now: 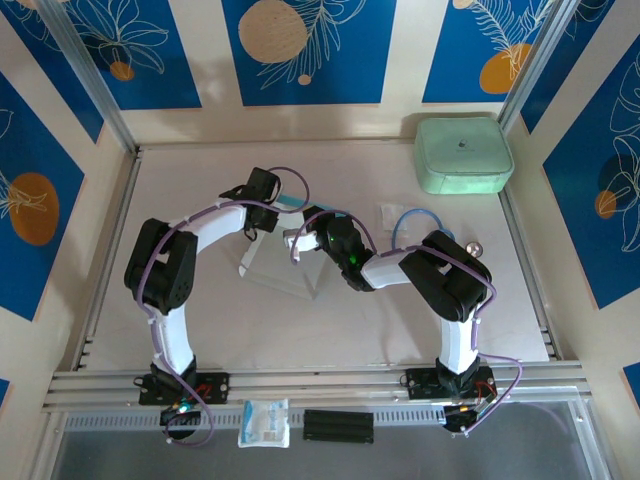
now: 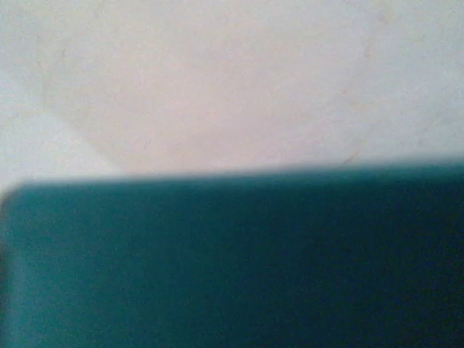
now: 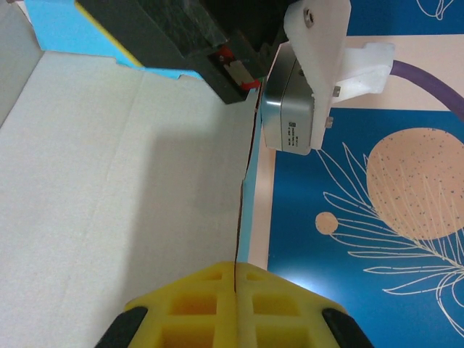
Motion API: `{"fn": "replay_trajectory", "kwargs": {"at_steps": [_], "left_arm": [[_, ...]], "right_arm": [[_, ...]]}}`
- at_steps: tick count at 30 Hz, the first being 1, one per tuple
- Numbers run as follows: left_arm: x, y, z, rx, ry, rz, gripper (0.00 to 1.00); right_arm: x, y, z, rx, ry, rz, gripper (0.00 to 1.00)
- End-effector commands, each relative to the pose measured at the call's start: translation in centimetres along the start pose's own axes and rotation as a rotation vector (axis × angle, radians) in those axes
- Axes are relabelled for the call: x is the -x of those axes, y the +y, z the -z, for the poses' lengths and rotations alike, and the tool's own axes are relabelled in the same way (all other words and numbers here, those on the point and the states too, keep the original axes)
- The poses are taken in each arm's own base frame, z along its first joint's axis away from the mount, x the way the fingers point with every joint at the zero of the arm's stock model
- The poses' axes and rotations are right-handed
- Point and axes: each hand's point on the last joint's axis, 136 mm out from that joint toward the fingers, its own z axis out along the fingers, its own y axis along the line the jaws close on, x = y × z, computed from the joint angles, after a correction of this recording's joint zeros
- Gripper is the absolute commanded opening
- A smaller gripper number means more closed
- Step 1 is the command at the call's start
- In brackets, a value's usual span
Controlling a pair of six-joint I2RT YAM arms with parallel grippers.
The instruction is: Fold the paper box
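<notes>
- A mint-green rounded case [image 1: 463, 155] is sitting at the table's [image 1: 200, 330] far right corner.
- A small white packet [image 1: 390, 213] is lying near it, toward the middle.
- Blue leaf-patterned wall panels [image 1: 300, 50] are standing behind.

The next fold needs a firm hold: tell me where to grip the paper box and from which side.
Pinch the free edge of the raised flap of the paper box, one finger on each face, coming in edge-on, as the right gripper does. The card is thin and that flap stands up from the rest of the sheet, so fingers can close around it.
</notes>
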Motion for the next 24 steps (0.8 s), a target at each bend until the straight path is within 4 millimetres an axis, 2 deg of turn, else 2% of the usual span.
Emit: {"fn": "replay_trajectory", "kwargs": {"at_steps": [1,4,8,16,23,24], "left_arm": [[-0.8,-0.7,-1.5,-0.015,0.035,0.019,0.17],[-0.4,-0.7,-1.7,-0.01,0.013,0.042,0.14],[0.2,-0.6,-1.9,-0.003,-0.021,0.076,0.0],[0.3,0.3,-2.3,0.049,-0.088,0.162,0.0],[0.9,0.3,-1.0,-0.018,-0.153,0.24,0.02],[1.0,0.2,-0.8,-0.044,-0.161,0.26,0.05]], "right_arm": [[1.6,0.4,0.5,0.021,-0.052,-0.007,0.0],[1.7,0.3,0.5,0.02,-0.052,-0.01,0.0],[1.9,0.3,0.5,0.02,-0.056,-0.011,0.0],[1.8,0.3,0.6,0.024,-0.053,-0.011,0.0],[1.9,0.2,0.7,0.025,-0.051,-0.013,0.0],[1.9,0.2,0.7,0.025,-0.05,-0.013,0.0]]}}
